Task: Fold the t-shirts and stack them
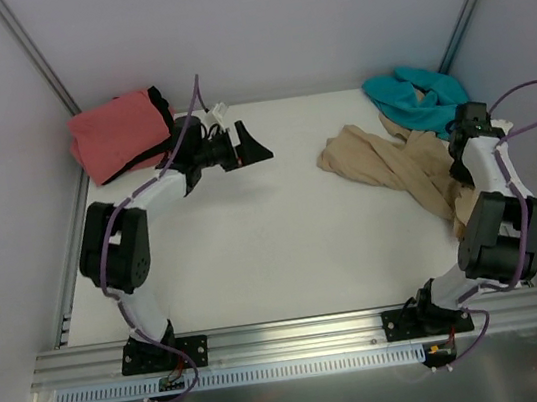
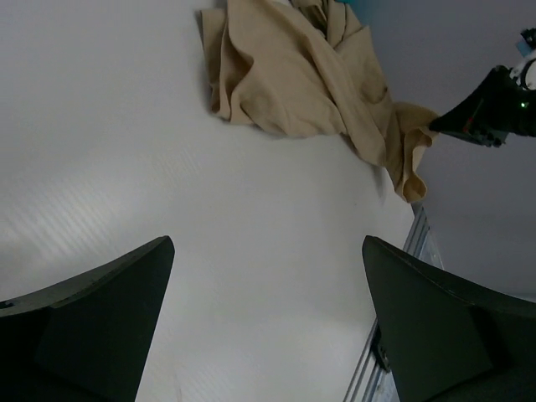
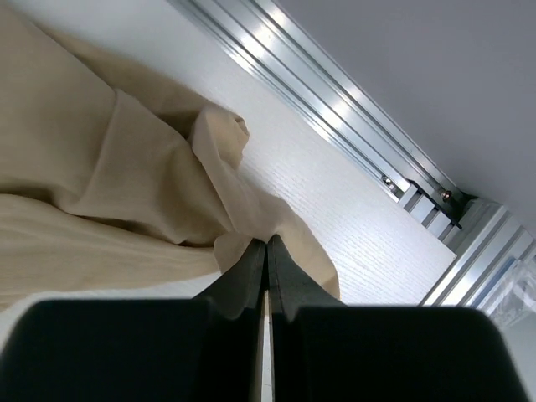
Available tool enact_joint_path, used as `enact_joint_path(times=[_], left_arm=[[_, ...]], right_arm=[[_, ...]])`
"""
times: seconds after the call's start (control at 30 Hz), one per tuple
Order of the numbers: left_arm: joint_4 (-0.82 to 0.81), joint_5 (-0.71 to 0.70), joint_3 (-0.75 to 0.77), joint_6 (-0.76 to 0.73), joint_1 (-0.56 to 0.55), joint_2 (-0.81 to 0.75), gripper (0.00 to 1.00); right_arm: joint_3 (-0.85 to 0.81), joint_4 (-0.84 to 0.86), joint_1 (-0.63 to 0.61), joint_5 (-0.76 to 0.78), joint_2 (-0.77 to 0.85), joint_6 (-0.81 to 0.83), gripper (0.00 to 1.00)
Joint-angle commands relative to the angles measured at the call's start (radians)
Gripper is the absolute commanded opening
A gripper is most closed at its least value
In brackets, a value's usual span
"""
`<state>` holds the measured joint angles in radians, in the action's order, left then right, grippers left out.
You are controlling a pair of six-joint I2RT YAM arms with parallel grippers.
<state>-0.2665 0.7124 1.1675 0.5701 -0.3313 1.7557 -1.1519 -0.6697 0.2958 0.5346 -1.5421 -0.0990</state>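
The tan t-shirt (image 1: 395, 167) lies crumpled at the right of the table; it also shows in the left wrist view (image 2: 293, 75) and the right wrist view (image 3: 100, 167). My right gripper (image 1: 460, 172) is shut, its fingertips pinching a fold at the shirt's near right edge (image 3: 267, 243). My left gripper (image 1: 259, 150) is open and empty above the bare table, left of centre (image 2: 268, 276). The teal t-shirt (image 1: 415, 98) lies bunched at the back right. The coral-pink t-shirt (image 1: 117, 133) lies folded at the back left on the black one (image 1: 161, 106).
The white table (image 1: 276, 250) has an aluminium rail (image 1: 298, 333) along its near edge, also seen in the right wrist view (image 3: 335, 92). Grey walls and frame posts (image 1: 36, 64) close the back and sides. The right arm (image 2: 494, 105) shows in the left wrist view.
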Motion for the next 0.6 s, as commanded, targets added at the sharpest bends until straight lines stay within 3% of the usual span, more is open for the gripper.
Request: enact_joint_path(times=[0.0,0.1,0.23,0.33,0.57], left_arm=[[-0.177,0.050,0.171,0.097,-0.044,0.181,0.99],[-0.122,-0.023,0.387,0.074,-0.095,0.342,0.97],[0.137,-0.105,0.781,-0.016,-0.156,0.537,0.97],[0.238,-0.119,0.973,-0.041,-0.199,0.651,0.97],[0.303,-0.103,0.977,-0.042,-0.285,0.725,0.96]], right_arm=[[-0.049,-0.027,0.011,0.016,0.071,-0.042,0.01],[-0.020,-0.027,0.014,-0.007,0.112,-0.057,0.01],[0.035,-0.033,0.016,-0.045,0.164,-0.099,0.01],[0.086,-0.025,0.016,-0.071,0.204,-0.136,0.01],[0.161,-0.008,0.016,-0.131,0.270,-0.179,0.01]])
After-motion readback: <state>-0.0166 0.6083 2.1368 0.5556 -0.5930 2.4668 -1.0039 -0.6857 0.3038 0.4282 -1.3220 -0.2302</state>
